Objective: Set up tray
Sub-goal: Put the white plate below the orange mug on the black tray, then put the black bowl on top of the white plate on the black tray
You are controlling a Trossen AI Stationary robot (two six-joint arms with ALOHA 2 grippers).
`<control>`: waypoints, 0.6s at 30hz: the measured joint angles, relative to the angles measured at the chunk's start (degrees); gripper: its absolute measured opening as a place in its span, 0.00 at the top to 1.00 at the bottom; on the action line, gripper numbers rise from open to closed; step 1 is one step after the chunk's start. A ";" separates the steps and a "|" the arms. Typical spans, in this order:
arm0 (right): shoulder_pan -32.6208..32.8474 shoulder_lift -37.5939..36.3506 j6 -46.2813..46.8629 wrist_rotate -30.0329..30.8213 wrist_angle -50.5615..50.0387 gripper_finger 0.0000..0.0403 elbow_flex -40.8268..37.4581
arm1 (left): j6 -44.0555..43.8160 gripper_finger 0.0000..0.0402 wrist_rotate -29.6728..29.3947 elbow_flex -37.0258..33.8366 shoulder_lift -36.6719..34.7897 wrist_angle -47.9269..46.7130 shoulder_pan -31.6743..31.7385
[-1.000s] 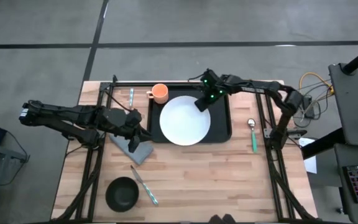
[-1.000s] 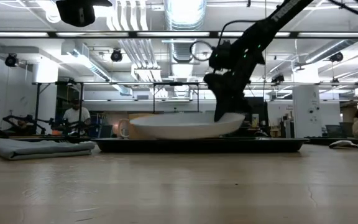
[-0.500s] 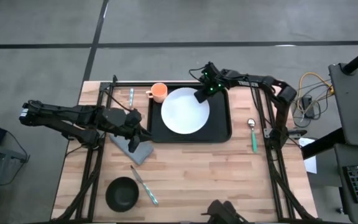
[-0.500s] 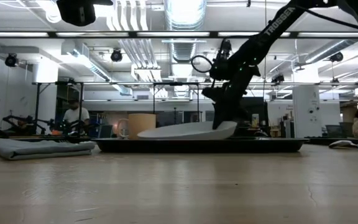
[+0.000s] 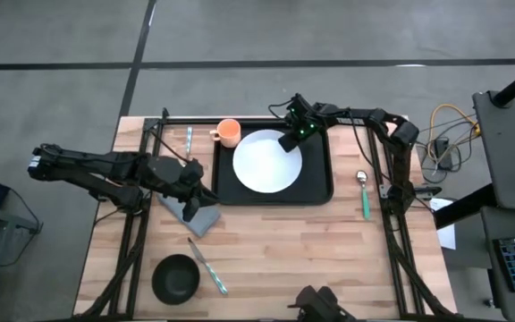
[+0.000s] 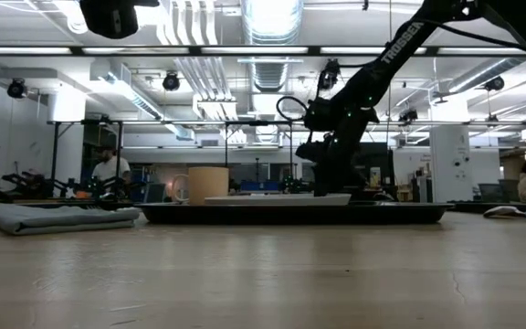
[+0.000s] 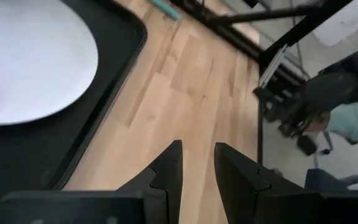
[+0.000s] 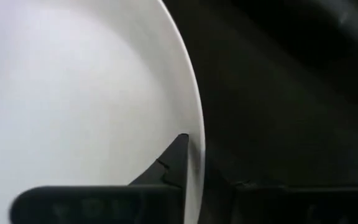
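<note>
Bench (image 5: 329, 250): pale wooden planks, smooth, with a dark frame round the edge.
Tray (image 5: 318, 183): large flat black rectangle with rounded corners and a low rim, lying at the far middle of the bench.
Plate (image 5: 266, 163): round, white, glossy, lying flat inside the tray, an orange cup (image 5: 229, 133) just beside it.
Napkin (image 5: 195, 213): grey folded cloth, soft, just left of the tray.
Bowl (image 5: 175, 278): small, dark, round, near the front edge, a knife (image 5: 206, 266) beside it.
Spoon (image 5: 363, 195): green handle, right of the tray.
Right tool (image 5: 291, 143): at the plate's far right rim, fingers straddling the edge with very little gap; whether it grips or has let go, I cannot tell.
Left tool (image 7: 196, 168): over the napkin, fingers narrowly apart, empty.
Risk: if the right tool lifts away while pinching the rim, the plate could tip or skid against the cup.
</note>
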 joint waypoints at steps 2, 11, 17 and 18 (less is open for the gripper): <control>-0.03 -1.42 -1.37 0.17 0.12 0.86 0.03 | 0.65 0.82 1.52 0.00 -0.31 -3.39 -0.25; 1.12 -10.69 -4.93 -0.56 -2.94 0.63 0.51 | 3.44 0.64 15.18 -0.11 -0.15 -20.05 -6.61; 5.88 -18.82 -7.77 -0.35 -9.53 0.57 0.18 | 5.76 0.57 10.29 -2.16 1.04 -22.50 -19.69; 6.66 -19.96 -7.76 -0.43 -10.08 0.56 0.14 | 5.35 0.56 8.72 -2.77 1.39 -21.58 -21.96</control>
